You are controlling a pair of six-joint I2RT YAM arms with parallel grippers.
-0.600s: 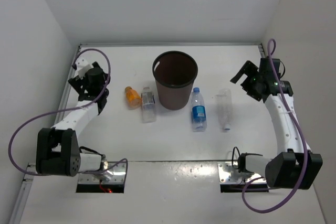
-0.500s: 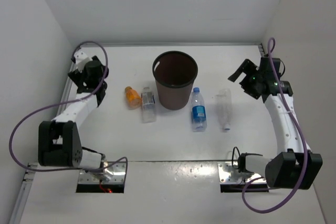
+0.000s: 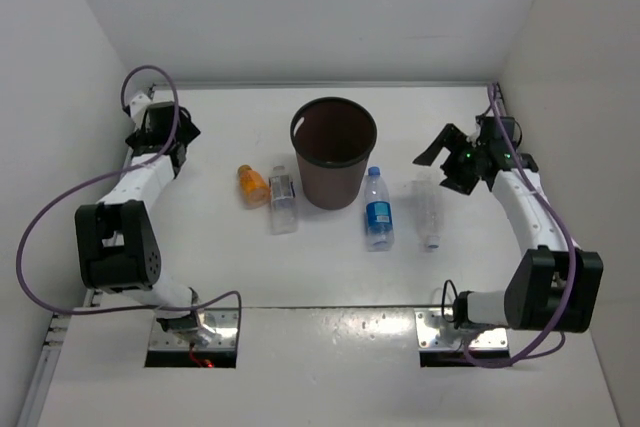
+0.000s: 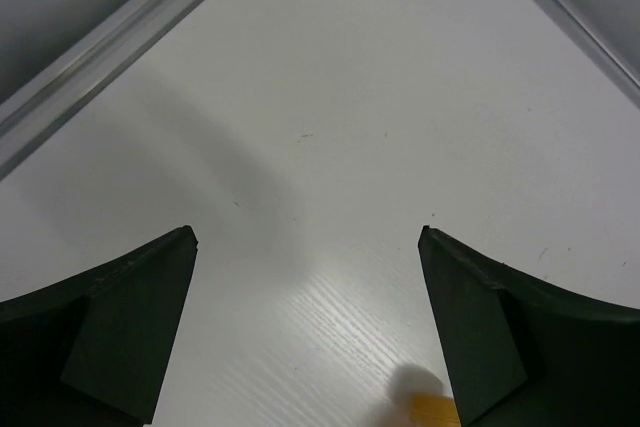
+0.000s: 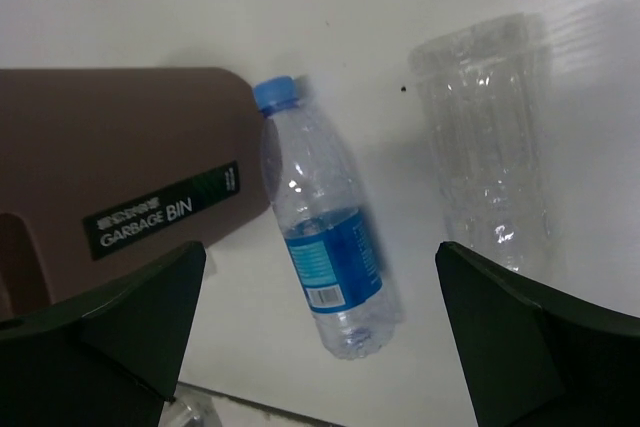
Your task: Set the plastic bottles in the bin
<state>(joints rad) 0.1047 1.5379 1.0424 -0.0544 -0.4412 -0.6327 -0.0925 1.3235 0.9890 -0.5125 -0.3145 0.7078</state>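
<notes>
The dark brown bin (image 3: 335, 187) stands at the table's middle back. Left of it lie the stubby orange bottle (image 3: 252, 185) and the clear bottle with whitish label (image 3: 283, 199). Right of it lie the blue-label bottle (image 3: 377, 209) and the plain clear bottle (image 3: 428, 207). My left gripper (image 3: 165, 135) is open and empty near the far left rail; its view (image 4: 307, 233) shows bare table and an orange sliver (image 4: 430, 412). My right gripper (image 3: 440, 165) is open and empty above the plain bottle's far end. Its view (image 5: 320, 247) shows the bin (image 5: 120, 147), blue-label bottle (image 5: 325, 237) and plain bottle (image 5: 490, 137).
White walls close the table at the back and both sides, with metal rails (image 3: 130, 162) along the edges. A rail (image 4: 110, 42) crosses the left wrist view. Purple cables loop from both arms. The bin carries a "GARBAGE BIN" label (image 5: 160, 212).
My left arm has swung back toward the far left corner, away from the orange bottle. My right gripper has moved left, closer to the plain clear bottle. The bottles have not moved.
</notes>
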